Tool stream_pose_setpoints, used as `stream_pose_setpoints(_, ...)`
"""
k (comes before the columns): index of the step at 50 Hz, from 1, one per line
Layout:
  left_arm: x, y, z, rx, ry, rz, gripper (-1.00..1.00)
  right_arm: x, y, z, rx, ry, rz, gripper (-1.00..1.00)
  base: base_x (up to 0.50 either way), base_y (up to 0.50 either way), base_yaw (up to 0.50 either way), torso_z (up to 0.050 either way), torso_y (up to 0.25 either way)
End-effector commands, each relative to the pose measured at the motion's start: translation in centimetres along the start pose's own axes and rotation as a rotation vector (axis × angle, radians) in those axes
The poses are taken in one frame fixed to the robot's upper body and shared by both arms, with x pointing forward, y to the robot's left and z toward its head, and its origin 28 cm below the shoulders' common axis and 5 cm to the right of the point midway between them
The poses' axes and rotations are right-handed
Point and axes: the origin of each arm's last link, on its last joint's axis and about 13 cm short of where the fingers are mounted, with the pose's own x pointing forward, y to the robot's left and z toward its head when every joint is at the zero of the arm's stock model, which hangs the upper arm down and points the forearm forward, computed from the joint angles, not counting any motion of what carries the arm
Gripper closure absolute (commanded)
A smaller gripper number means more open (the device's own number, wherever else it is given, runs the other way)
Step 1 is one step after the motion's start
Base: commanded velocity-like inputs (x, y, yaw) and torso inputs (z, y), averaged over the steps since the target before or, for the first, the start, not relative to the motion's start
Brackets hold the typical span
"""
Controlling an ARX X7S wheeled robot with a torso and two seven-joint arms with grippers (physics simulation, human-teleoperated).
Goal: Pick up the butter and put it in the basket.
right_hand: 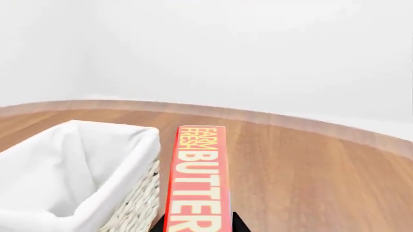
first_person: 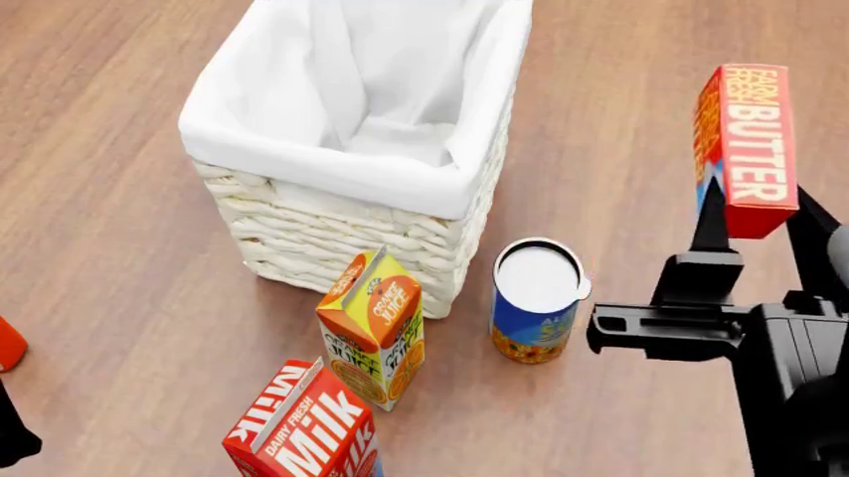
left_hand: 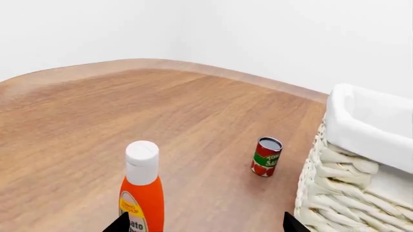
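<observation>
The butter (first_person: 747,139), a slim red box with white lettering, stands upright in the air to the right of the basket (first_person: 358,214), well above the floor. My right gripper (first_person: 757,224) is shut on its lower end; its black fingers press both sides of the butter (right_hand: 197,183) in the right wrist view, with the basket (right_hand: 77,174) close beside. The cream wicker basket has a white liner and looks empty. My left gripper (left_hand: 203,227) is open, its tips flanking bare wood between a ketchup bottle and the basket (left_hand: 361,159).
An orange juice carton (first_person: 376,328), a milk carton (first_person: 302,427) and a blue can (first_person: 536,300) stand just in front of the basket. An orange ketchup bottle (left_hand: 142,188) and a small tomato can (left_hand: 266,157) stand near the left gripper on the wooden floor.
</observation>
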Motion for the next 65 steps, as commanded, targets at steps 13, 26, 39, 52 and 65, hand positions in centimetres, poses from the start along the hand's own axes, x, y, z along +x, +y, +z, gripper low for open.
stream_pose_setpoints(13, -0.2, -0.1, 0.0, -0.001, -0.001, -0.002, -1.0, 5.2, -1.0, 4.5, -0.007, 0.009, -0.03, 1.0, 0.0, 0.0, 0.0, 0.0, 0.002)
stream_pose_setpoints(26, -0.5, -0.5, -0.4, 0.008, 0.003, -0.022, -1.0, 8.1, -0.8, 5.8, 0.044, 0.068, 0.0, 1.0, 0.0, 0.0, 0.0, 0.001, 0.002)
stream_pose_setpoints(39, -0.6, -0.7, -0.6, 0.012, 0.006, -0.029, -1.0, 10.8, -1.0, 6.5, 0.063, 0.161, 0.019, 1.0, 0.0, 0.0, 0.0, 0.0, 0.002)
stream_pose_setpoints(52, -0.9, -0.8, -0.4, 0.009, 0.002, -0.039, -1.0, 12.8, 0.8, 8.0, 0.088, 0.181, 0.121, 1.0, 0.0, 0.0, 0.0, 0.001, 0.002)
stream_pose_setpoints(65, -1.0, -0.8, -0.2, 0.0, -0.002, -0.039, -1.0, 14.9, 2.8, 8.0, 0.089, 0.215, 0.189, 1.0, 0.0, 0.0, 0.0, 0.001, 0.002)
